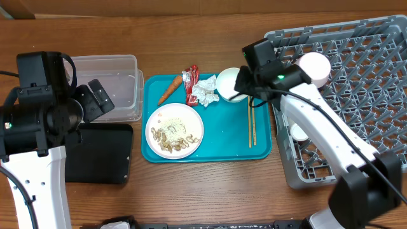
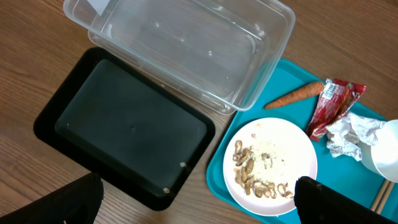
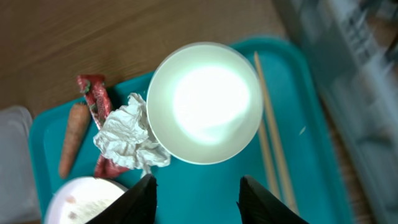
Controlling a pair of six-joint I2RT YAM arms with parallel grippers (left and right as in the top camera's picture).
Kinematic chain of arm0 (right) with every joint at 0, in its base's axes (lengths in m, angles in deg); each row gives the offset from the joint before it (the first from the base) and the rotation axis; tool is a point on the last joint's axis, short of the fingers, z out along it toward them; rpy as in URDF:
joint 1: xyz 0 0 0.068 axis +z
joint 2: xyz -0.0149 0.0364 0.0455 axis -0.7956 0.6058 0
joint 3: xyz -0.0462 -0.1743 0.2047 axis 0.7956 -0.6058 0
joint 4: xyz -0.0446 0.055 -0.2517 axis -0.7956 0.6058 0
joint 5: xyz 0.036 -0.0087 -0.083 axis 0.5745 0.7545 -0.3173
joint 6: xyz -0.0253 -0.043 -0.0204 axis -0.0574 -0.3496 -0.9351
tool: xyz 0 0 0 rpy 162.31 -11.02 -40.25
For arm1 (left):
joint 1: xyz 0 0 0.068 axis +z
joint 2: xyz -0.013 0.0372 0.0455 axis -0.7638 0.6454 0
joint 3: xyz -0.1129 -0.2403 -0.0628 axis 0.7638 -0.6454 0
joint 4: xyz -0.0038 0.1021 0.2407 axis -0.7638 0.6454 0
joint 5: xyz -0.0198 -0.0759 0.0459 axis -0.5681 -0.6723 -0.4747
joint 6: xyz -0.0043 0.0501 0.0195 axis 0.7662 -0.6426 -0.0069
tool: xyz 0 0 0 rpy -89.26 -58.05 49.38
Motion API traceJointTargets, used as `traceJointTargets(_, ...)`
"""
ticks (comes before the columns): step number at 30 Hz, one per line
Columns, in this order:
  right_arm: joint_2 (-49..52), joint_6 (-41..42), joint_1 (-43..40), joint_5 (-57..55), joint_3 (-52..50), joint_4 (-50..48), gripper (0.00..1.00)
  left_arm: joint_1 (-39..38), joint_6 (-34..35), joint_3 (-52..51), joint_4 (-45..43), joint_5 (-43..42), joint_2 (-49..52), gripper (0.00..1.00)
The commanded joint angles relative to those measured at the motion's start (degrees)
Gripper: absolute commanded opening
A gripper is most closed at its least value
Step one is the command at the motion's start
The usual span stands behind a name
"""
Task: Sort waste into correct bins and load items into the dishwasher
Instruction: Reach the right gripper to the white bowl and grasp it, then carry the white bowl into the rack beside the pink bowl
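Right gripper, mine, fingers spread and empty, hovers over the white bowl on the teal tray; tissue, wrapper and carrot lie beyond it on that tray. My left gripper, likewise released, hangs left of the tray.

On the serving tray, the carrot, wrapper, tissue and bowl lie behind the plate, with 2 chopsticks at the right. The tub and shallow tray sit left of it, the rack right.
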Motion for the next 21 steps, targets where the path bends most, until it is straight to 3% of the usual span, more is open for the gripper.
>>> traceJointTargets(1,5.77,14.51,-0.09,5.31,-1.36,-0.72,0.45,0.26,0.79,0.57,-0.20,0.13,0.17,1.00)
traceJointTargets(15,17.09,23.32,-0.17,5.60,-1.33,-3.85,0.45,0.26,0.81,0.57,-0.20,0.13,0.17,1.00)
traceJointTargets(16,17.09,23.32,-0.17,5.55,-1.33,-3.96,0.41,0.26,0.81,0.57,-0.20,0.13,0.17,1.00)
traceJointTargets(19,16.70,22.53,-0.17,5.64,-1.18,-4.76,0.16,0.26,0.79,0.57,-0.20,0.13,0.17,1.00)
traceJointTargets(21,15.85,20.11,-0.17,5.79,-0.85,-4.50,0.07,0.26,0.79,0.57,-0.20,0.13,0.17,1.00)
